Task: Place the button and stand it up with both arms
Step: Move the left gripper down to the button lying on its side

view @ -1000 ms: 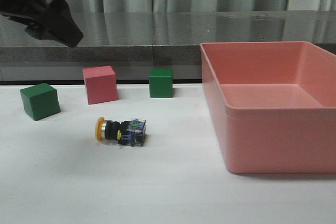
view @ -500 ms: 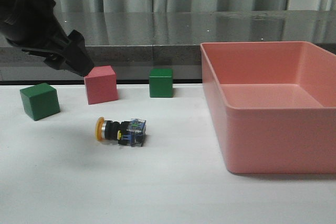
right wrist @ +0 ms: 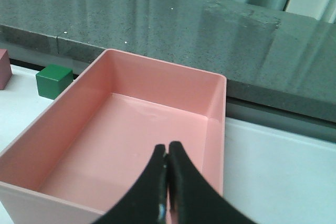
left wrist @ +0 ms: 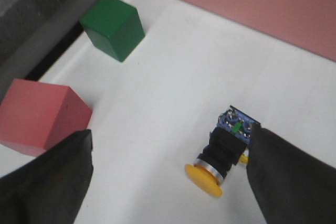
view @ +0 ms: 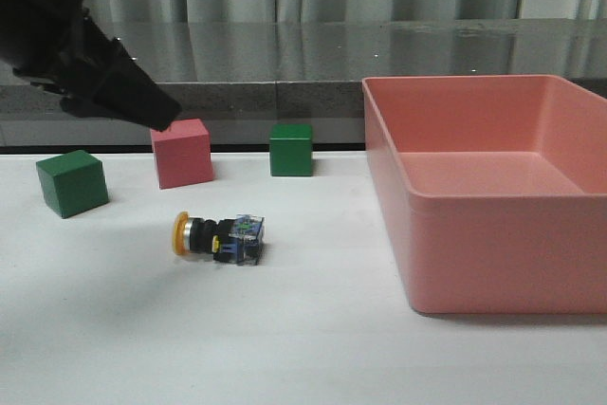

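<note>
Button (left wrist: pixel 223 150) on side, below and between spread left jaws.

A white tabletop (view: pixel 313 348) fills the lower frame. At centre-left the button (view: pixel 218 236) lies on its side, yellow cap pointing left. Behind it stand a green cube (view: pixel 72 182) at far left, a pink cube (view: pixel 181 153), and another green cube (view: pixel 290 149). A large pink bin (view: pixel 493 253) occupies the right.
</note>
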Motion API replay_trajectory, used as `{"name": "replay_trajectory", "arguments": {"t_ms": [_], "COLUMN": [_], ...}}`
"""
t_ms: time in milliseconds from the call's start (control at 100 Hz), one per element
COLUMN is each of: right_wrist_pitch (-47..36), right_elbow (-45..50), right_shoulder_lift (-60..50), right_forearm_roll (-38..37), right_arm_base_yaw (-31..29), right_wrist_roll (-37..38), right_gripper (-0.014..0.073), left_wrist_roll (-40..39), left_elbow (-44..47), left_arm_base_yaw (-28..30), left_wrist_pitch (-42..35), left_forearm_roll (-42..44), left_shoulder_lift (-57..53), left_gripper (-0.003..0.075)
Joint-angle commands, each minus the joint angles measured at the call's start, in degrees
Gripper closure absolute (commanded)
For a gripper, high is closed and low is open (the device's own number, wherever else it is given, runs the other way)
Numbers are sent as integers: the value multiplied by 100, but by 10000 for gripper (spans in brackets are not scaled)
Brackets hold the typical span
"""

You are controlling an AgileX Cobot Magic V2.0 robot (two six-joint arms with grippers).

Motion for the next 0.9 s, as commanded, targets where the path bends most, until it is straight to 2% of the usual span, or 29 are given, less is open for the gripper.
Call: {"name": "replay_trajectory", "arguments": {"t_ms": [0, 120, 480, 590, 740, 890], "right_wrist_pitch": [-432, -432, -432, -432, -432, -432], "right_elbow": [-155, -155, -155, -155, -155, -155], "right_shoulder_lift": [8, 8, 8, 8, 8, 8], "right_forearm_roll": [23, 23, 23, 23, 23, 23], "right_arm_base_yaw": [-37, -37, -37, -37, -37, -37], "right_wrist_roll": [-5, -5, -5, -5, -5, -5], "right_gripper": [703, 703, 703, 703, 703, 703], "left_wrist_roll": [741, 854, 938, 1622, 2811, 3373], "left_elbow": [-196, -196, -196, -196, -196, -196], "left_arm_base_yaw": [351, 603, 567, 567, 567, 567], "left_wrist_pitch": [765, 1247, 1812, 1929, 2540, 2677], "left_forearm_roll": [-786, -793, -950, -959, -1348, -1713], "left_shoulder_lift": [-129, 97, 708, 915, 1232, 1507], "left_gripper": [154, 155, 155, 155, 155, 155]}}
